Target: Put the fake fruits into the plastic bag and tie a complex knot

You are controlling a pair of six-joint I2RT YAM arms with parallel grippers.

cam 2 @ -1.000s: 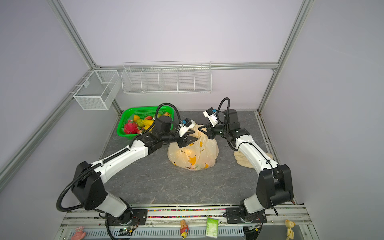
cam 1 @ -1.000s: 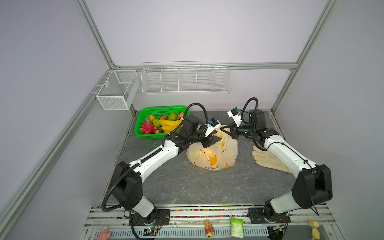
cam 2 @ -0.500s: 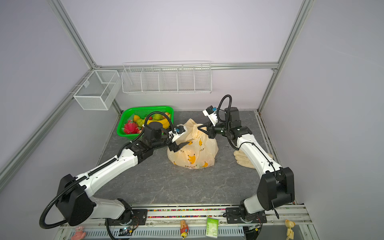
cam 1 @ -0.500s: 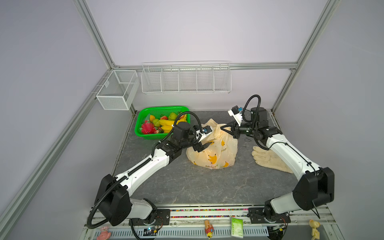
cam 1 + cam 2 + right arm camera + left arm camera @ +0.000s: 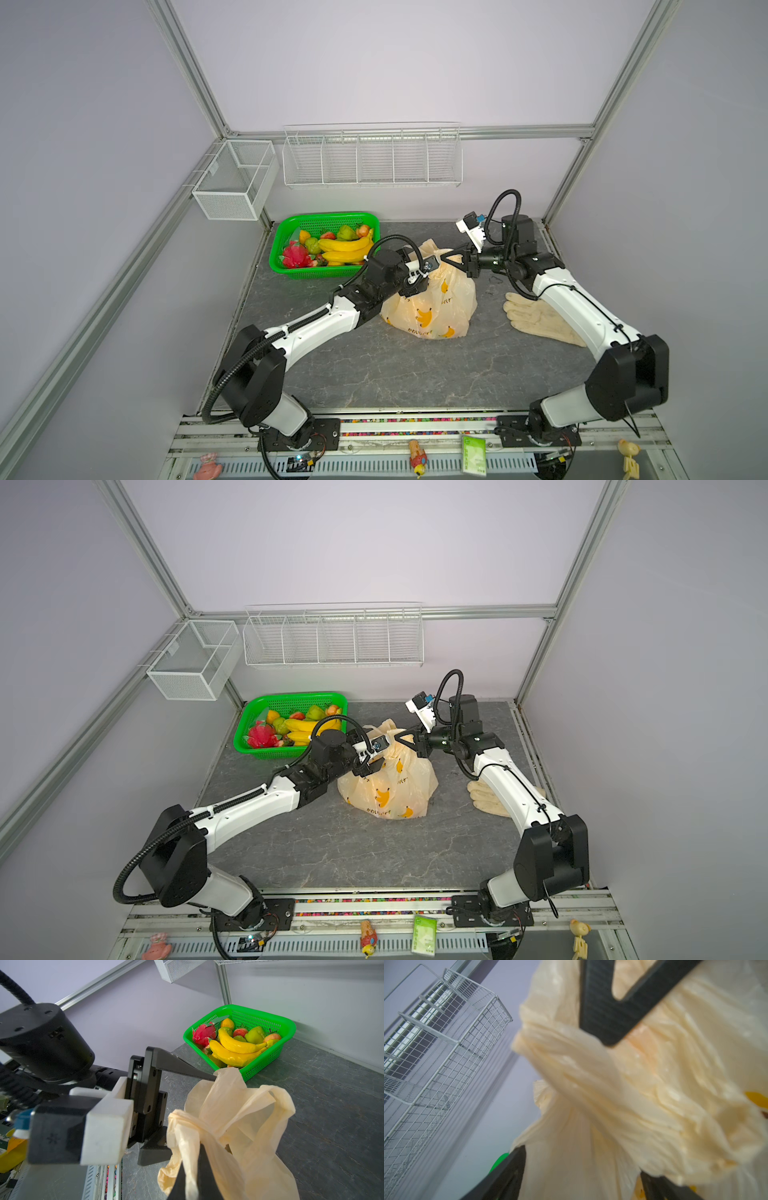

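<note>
Plastic bag (image 5: 430, 309), mid-table beside green basket (image 5: 318, 272) of fake fruits (image 5: 338, 249): handle (image 5: 185, 1126) clamped by right gripper (image 5: 444, 262), to be held taut; free handle (image 5: 232, 1088) to be centred within left gripper (image 5: 193, 1116), jaws parted, before closure

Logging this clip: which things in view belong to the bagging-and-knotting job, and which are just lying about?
Job: plastic bag; fake fruits in the green basket; right gripper, shut on the bag's handle; left gripper, open at the bag.
Lying about: cream glove; wire rack and mesh bin on the walls.
</note>
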